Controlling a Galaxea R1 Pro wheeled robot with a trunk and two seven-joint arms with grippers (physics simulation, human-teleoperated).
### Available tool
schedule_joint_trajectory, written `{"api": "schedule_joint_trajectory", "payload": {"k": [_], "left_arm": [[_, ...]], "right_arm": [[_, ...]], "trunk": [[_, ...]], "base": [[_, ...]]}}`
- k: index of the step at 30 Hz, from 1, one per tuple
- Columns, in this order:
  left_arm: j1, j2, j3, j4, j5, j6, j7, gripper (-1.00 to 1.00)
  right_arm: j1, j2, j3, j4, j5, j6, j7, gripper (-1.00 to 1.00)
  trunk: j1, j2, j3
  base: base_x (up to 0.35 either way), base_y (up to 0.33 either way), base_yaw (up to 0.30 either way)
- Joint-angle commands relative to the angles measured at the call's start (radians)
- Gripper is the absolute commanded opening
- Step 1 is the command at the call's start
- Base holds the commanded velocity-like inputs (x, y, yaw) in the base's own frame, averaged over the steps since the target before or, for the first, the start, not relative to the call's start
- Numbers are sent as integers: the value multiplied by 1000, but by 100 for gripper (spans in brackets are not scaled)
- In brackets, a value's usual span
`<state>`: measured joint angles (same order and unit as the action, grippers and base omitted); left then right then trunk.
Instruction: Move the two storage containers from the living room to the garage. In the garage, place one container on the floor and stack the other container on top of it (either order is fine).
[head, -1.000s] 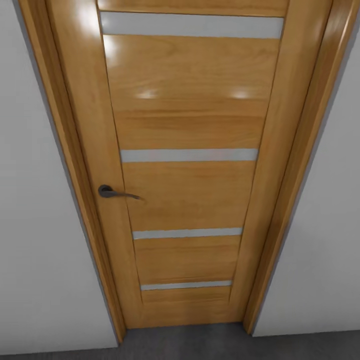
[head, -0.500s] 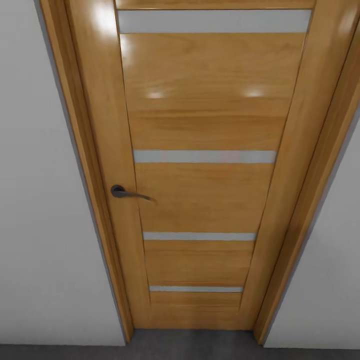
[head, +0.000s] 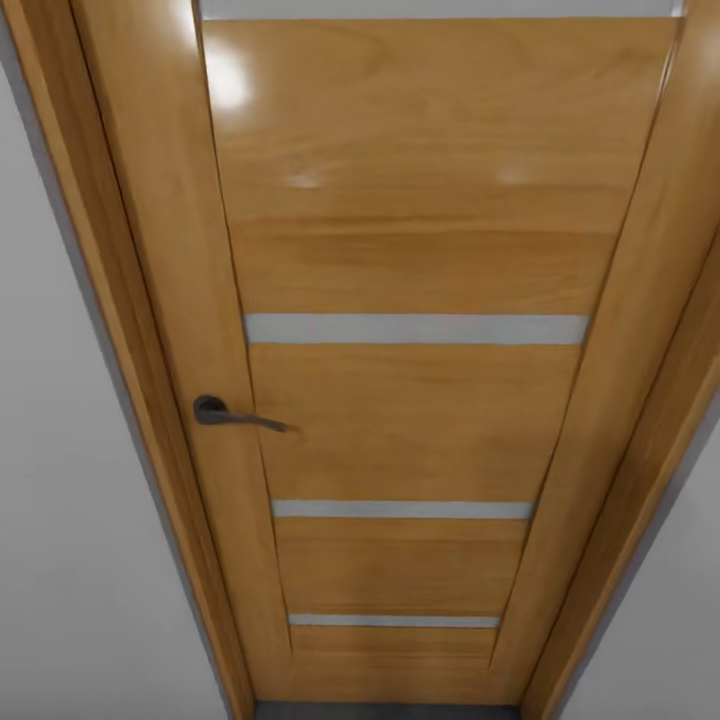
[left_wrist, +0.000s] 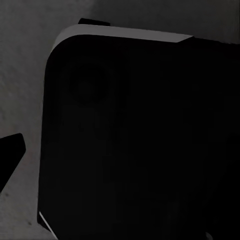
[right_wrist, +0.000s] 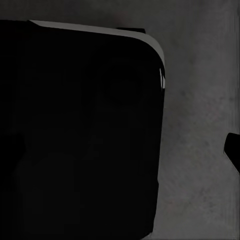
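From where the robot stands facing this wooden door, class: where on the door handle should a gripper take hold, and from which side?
Grip the door handle on its slim horizontal lever, near the free tip pointing right, probably coming straight at the door with fingers above and below. The round base gives little to pinch.

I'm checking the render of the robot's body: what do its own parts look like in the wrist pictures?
Each wrist view shows a black, rounded-cornered body panel with a thin pale edge, above rough dark grey floor. A pincer tip shows as a black pointed shape at the outer edge of each.
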<state>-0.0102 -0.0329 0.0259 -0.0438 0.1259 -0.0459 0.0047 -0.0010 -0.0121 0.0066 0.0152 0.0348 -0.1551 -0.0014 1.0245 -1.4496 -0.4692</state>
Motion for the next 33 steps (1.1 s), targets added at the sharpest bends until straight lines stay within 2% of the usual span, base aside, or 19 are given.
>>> {"api": "schedule_joint_trajectory", "payload": {"k": [1,15,21,33], "left_arm": [[0,0,2,1,8,-3,1,100],[0,0,3,1,6,-8,0,100],[0,1,5,0,6,-12,1,100],[0,1,5,0,5,-12,1,100]], "right_arm": [[-1,0,1,2,4,-5,0,100],[0,0,0,2,4,-7,-1,100],[-1,0,0,2,4,-6,-2,100],[-1,0,0,2,4,-6,-2,100]], "trunk": [[1,0,-1],[1,0,-1],[1,0,-1],[1,0,-1]], "base": [[288,-129,0],[255,-168,23],[57,-44,146],[3,-2,9]]}}
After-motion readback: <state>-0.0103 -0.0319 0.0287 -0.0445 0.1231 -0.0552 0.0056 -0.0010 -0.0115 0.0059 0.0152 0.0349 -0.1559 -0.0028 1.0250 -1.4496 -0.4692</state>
